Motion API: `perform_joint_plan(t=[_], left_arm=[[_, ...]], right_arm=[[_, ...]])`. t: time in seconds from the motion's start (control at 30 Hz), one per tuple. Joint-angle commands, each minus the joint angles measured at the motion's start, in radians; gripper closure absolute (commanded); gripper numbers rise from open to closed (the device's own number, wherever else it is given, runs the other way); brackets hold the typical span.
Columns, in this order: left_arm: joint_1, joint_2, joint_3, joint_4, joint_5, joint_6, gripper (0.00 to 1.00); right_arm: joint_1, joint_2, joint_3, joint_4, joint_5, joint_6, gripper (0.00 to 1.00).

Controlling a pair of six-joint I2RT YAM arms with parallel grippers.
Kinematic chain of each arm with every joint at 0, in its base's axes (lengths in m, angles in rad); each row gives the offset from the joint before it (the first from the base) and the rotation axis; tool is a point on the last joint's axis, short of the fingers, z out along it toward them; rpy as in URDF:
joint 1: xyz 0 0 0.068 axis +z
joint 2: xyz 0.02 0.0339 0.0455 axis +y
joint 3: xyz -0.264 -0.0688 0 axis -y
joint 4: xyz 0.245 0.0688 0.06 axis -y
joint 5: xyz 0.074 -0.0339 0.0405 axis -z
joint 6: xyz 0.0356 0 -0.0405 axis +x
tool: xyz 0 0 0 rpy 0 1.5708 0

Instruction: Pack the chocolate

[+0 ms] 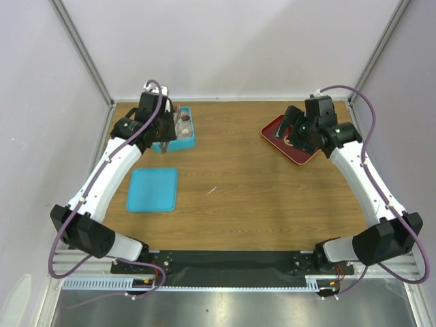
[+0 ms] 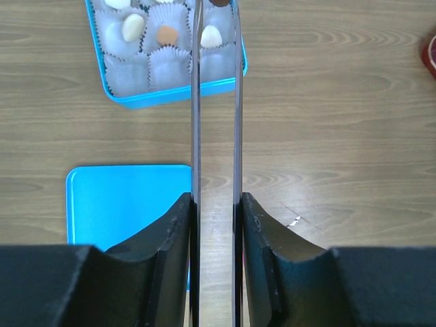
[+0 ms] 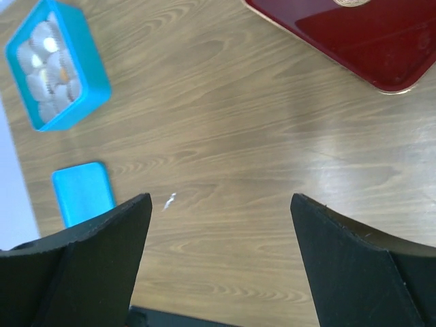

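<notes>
left gripper (image 2: 216, 204) pinches tongs (image 2: 195, 102) w/ chocolate (image 2: 219, 3) over box (image 2: 170, 96) — best lowered into an empty cup (image 2: 167, 67); right gripper (image 3: 219, 199) gapes wide.

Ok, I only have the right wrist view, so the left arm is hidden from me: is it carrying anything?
Observer: Yes, the left hand is shut on metal tongs.
Operator: Anything in the tongs?
Observer: A dark brown chocolate shows between their tips, over the blue box.
Operator: Any room in that box?
Observer: The three paper cups in the row nearest the left wrist camera look empty.
</notes>
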Motion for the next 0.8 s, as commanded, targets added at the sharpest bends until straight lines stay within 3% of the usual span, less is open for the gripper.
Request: perform_joint_plan(t=[0.0,0.23,0.47,0.77], left_arm=[[0.015,0.038,0.032,-0.077,0.044,-0.018,0.65],[0.03,0.058,-0.036,-0.007,0.107,0.01,0.65],[0.073,0.133,0.059,-0.077,0.158,-0.018,0.66],[0.073,0.176,0.102,-0.129,0.173,-0.018,0.65]], right_arm=[[0.01,0.035,0.129,-0.096,-0.069,0.019,0.09],[0.024,0.126,0.18,-0.111,-0.101,0.013,0.1],[0.022,0.172,0.277,-0.154,-0.087,-0.024,0.09],[0.016,0.123,0.265,-0.153,-0.08,-0.038,0.09]])
